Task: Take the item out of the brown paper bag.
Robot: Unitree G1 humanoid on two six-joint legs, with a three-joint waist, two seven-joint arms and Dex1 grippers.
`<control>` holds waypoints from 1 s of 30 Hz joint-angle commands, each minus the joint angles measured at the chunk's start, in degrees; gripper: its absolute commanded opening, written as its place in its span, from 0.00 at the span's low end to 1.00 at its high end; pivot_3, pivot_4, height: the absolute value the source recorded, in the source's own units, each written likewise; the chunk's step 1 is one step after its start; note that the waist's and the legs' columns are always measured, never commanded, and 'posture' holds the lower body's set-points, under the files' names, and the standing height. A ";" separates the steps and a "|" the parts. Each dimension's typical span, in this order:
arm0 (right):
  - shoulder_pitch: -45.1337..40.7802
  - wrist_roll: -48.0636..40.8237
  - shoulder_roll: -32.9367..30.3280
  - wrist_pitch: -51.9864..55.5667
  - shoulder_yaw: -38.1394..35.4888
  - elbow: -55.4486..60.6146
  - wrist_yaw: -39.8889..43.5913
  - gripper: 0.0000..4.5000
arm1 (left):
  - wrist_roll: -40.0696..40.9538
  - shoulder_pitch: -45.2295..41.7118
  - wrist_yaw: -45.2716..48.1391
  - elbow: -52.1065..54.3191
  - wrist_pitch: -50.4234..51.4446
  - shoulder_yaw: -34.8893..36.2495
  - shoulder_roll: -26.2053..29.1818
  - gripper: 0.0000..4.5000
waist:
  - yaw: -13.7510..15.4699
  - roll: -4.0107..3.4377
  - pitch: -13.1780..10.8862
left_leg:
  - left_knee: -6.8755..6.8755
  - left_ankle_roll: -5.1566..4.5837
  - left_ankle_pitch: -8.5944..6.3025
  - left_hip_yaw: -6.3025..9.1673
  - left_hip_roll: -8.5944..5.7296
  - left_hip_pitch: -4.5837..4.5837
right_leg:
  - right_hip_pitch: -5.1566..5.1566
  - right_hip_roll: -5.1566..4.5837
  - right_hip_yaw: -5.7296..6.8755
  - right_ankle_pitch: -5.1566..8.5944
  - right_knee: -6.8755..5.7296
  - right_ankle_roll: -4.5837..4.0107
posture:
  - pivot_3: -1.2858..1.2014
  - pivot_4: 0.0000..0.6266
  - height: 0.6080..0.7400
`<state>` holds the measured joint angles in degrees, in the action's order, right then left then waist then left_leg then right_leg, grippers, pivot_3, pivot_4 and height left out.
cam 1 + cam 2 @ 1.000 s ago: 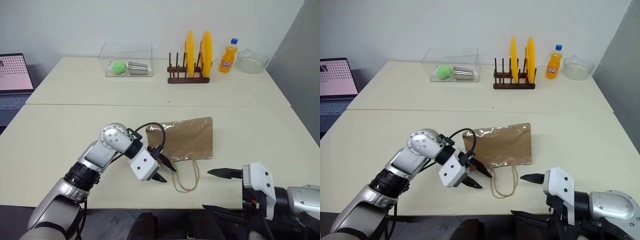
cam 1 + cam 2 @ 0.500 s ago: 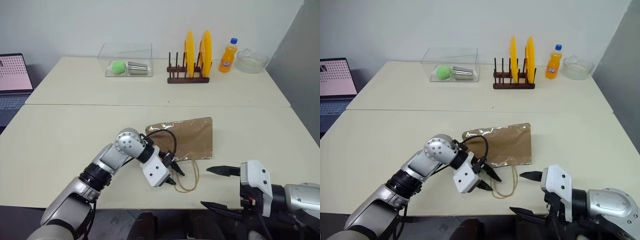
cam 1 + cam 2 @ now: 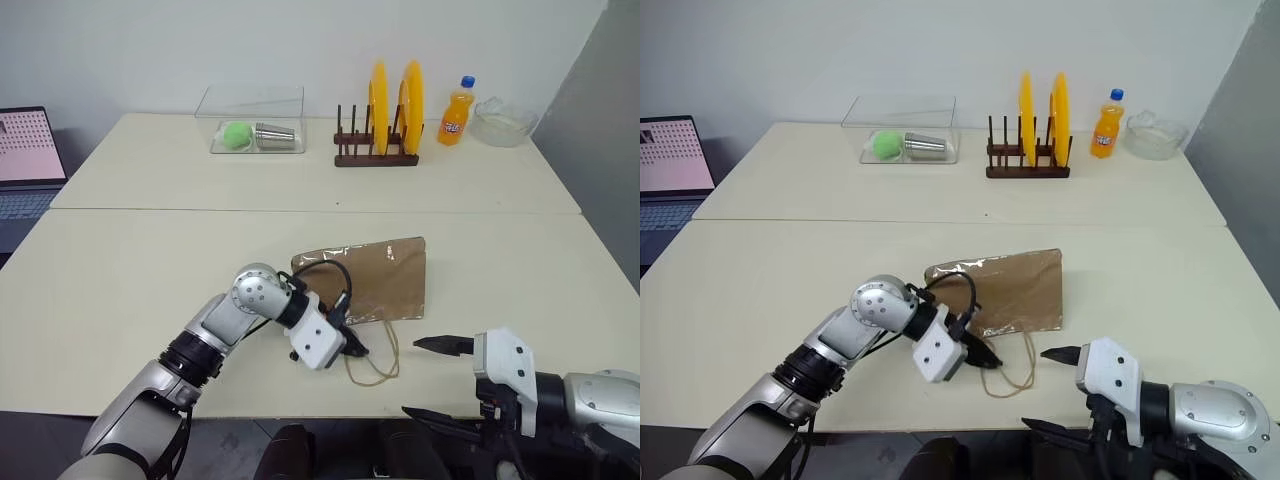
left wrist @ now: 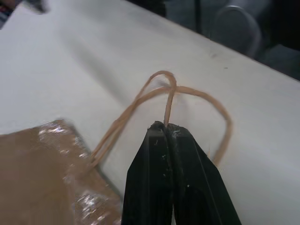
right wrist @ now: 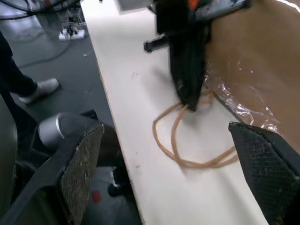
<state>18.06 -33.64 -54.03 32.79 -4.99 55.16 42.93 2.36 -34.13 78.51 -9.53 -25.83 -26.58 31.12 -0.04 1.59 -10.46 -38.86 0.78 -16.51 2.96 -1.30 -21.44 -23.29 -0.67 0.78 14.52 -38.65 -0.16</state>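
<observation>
The brown paper bag (image 3: 372, 279) lies flat on the near table, its twisted loop handles (image 3: 378, 362) trailing toward the front edge. My left gripper (image 3: 354, 349) is shut on one handle strand (image 4: 169, 106) close to the bag's mouth; in the left wrist view the black fingertips (image 4: 165, 131) pinch it. My right gripper (image 3: 424, 378) hovers open at the front edge, right of the handles, with nothing between its pads (image 5: 263, 165). The item is hidden from view.
On the far table stand a clear box (image 3: 254, 124) with a green ball and a metal cup, a rack with yellow plates (image 3: 379, 126), an orange soda bottle (image 3: 457, 112) and a glass bowl (image 3: 505, 122). A laptop (image 3: 26, 161) sits far left.
My left gripper slid right to the bag's handles and its fingers went from open to shut on a handle strand. The right gripper stayed open in place.
</observation>
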 commanded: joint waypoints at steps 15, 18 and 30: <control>-16.15 39.20 0.55 -29.47 23.36 -16.80 6.97 1.00 | 6.05 -4.44 -7.22 2.90 19.35 10.04 -1.62 0.01 | -0.08 0.06 -0.04 | 0.02 0.02 0.00 0.02 0.00 -0.01 | -0.01 0.01 0.02 0.00 0.07 0.01 | 0.52 0.24 1.00; -18.64 44.18 1.26 -33.81 25.51 -21.20 7.03 1.00 | 6.14 -5.07 -7.35 2.38 19.20 10.58 -1.53 0.01 | -0.03 0.06 -0.04 | 0.02 0.02 0.01 0.02 -0.01 -0.01 | -0.01 0.00 0.01 0.00 0.08 0.00 | 0.52 0.24 1.00; -25.71 52.49 6.33 -41.27 27.00 -31.15 5.75 1.00 | 6.16 -6.11 -6.83 0.75 17.79 11.95 -0.12 0.01 | -0.14 0.06 -0.04 | 0.01 0.02 0.01 -0.04 -0.01 0.08 | 0.00 0.00 -0.06 0.00 -0.06 -0.01 | 0.52 0.24 1.00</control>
<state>-6.86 17.18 -48.18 -8.76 22.15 24.89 49.46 7.72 -39.13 71.89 -9.44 -7.08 -16.72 30.39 -0.18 1.66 -10.49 -38.85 0.79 -16.50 2.93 -1.31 -21.36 -23.29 -0.66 0.73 14.52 -38.73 -0.17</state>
